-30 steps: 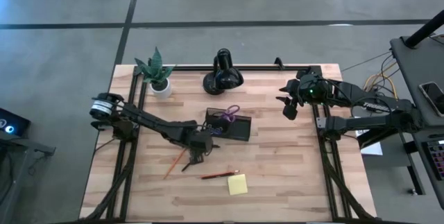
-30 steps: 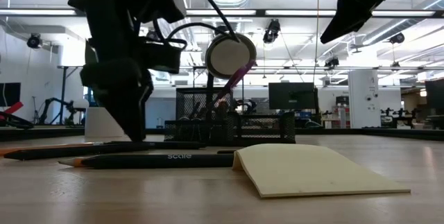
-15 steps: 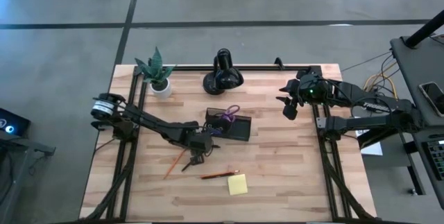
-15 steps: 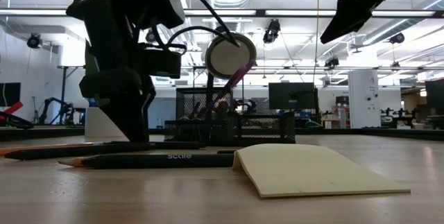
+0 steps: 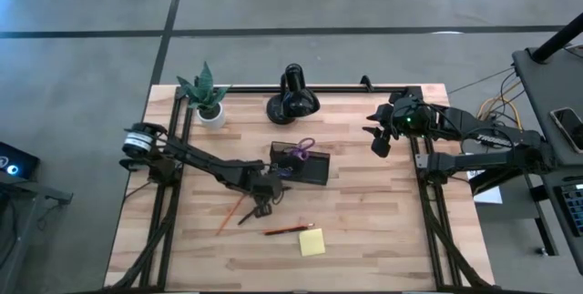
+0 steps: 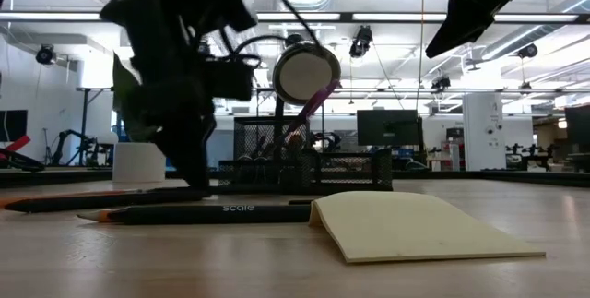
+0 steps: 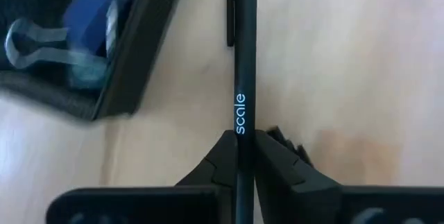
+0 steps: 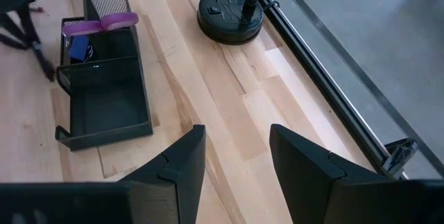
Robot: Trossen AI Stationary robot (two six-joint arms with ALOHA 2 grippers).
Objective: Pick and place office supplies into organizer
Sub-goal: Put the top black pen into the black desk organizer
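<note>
- Black pen (image 7: 244, 57) lies flat on counter (image 5: 364, 230), long axis running roughly left-right; "scale" print on barrel.
- Left end effector (image 5: 260, 200) down on it, fingers (image 7: 223, 156) pinching the barrel, just beside organizer (image 5: 299, 166) at its 7 o'clock.
- Orange pencil (image 5: 228, 215) close at 8 o'clock of the grip; second pencil (image 5: 288, 229) and yellow pad (image 5: 311, 241) at 5 o'clock, apart.
- Scissors (image 8: 101, 22) stand in organizer's back compartment.
- Right end effector (image 5: 381, 139) spread, w/ nothing held, raised near right edge; open wood below.
- Plant (image 5: 207, 95), lamp (image 5: 292, 96) along far edge.
</note>
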